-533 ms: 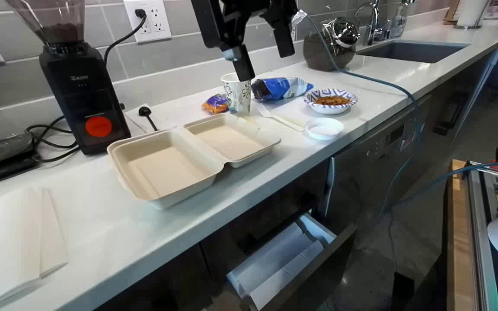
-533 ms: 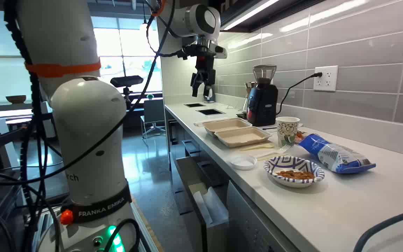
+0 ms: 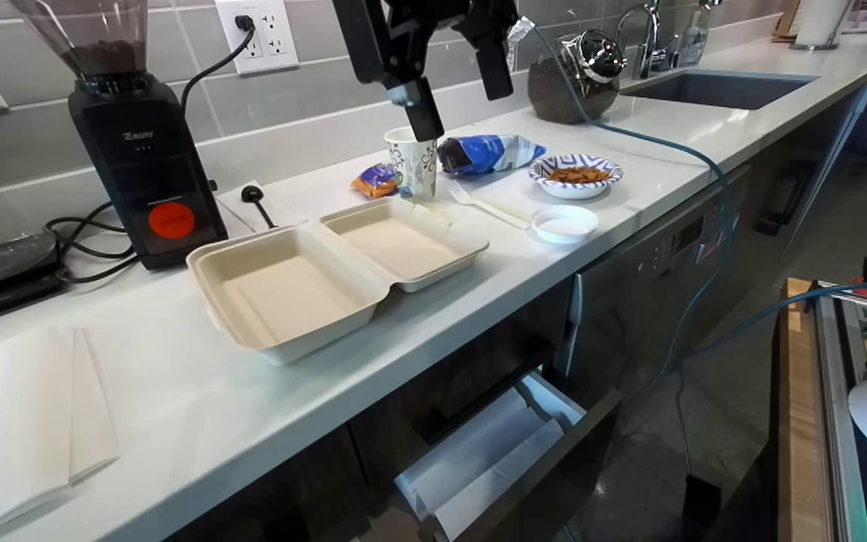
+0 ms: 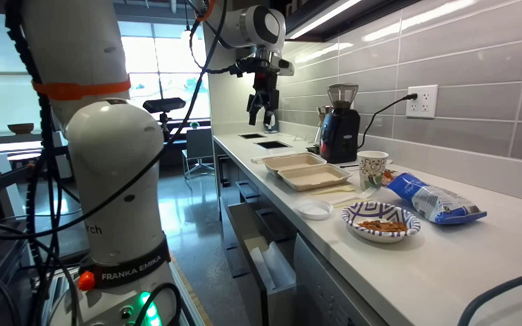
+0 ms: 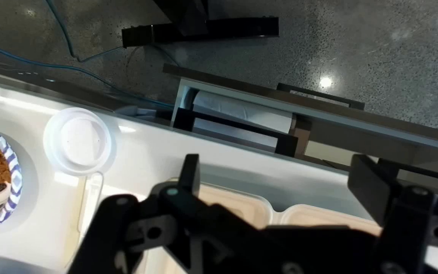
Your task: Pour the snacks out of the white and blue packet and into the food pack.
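The white and blue packet (image 3: pixel 497 153) lies on its side on the counter behind the bowl; it also shows in an exterior view (image 4: pixel 437 201). The beige food pack (image 3: pixel 290 282) lies open, its two halves bare inside; it shows in an exterior view (image 4: pixel 317 175) and partly in the wrist view (image 5: pixel 238 203). No loose snacks show, and the packet's inside is hidden. My gripper (image 3: pixel 462 105) is open and empty, high above the counter, in an exterior view (image 4: pixel 261 120) too. In the wrist view my gripper (image 5: pixel 278 177) spreads over the food pack, apart from it.
A paper cup (image 3: pixel 412 162) and a small orange-purple packet (image 3: pixel 375 181) stand near the packet. A patterned bowl (image 4: pixel 381 233) holds brown flakes. A white lid (image 3: pixel 564 224) and fork (image 3: pixel 490 207) lie nearby. A coffee grinder (image 3: pixel 147 158) stands at the wall. A drawer (image 3: pixel 509 452) hangs open below.
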You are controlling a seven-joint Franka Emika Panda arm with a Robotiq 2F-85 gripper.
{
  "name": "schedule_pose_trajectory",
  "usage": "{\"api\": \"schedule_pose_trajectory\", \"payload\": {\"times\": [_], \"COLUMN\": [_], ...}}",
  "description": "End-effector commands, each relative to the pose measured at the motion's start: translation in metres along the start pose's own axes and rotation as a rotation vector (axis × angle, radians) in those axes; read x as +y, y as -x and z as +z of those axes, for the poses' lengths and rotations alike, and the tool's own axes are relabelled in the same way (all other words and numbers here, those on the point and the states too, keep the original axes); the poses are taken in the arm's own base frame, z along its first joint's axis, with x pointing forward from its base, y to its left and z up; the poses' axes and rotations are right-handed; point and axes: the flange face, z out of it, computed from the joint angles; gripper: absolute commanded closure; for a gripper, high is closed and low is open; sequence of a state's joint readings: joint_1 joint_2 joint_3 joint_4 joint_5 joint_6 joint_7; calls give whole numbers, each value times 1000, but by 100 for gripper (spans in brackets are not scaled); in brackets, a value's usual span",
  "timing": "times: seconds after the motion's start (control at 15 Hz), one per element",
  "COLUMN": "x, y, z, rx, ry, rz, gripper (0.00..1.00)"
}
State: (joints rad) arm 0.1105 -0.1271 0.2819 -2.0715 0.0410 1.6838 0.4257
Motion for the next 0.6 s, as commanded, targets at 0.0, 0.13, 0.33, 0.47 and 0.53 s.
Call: {"api": "schedule_pose_trajectory", "payload": {"times": [0.0, 0.13, 0.33, 0.47, 0.53], "x": [0, 0, 18, 41, 53], "y": [0, 0, -15, -30, -39], "z": [0, 0, 5, 10, 11], "rx": [-1, -1, 4, 8, 16], "ry": [0, 0, 11, -5, -17], "rz": [0, 0, 173, 279, 333], "gripper": [0, 0, 0, 0, 0]}}
